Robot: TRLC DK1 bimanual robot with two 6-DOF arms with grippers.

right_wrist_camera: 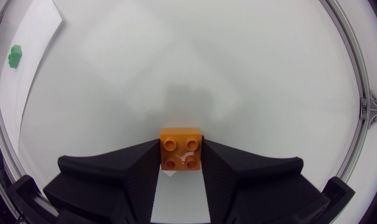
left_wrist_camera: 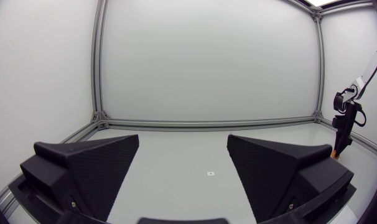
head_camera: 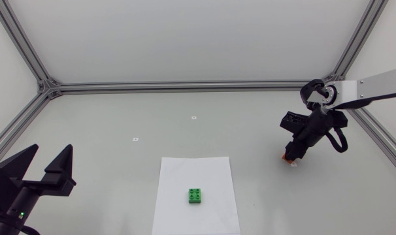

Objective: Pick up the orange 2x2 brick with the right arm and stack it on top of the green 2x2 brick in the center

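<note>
From above, my right gripper hides most of the orange brick (only a sliver shows). My left arm is cut off at the corner.

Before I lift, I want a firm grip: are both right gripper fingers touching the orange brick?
Touching. The right wrist view shows the right gripper with both fingers pressed against opposite sides of the orange brick, no gap.
</note>
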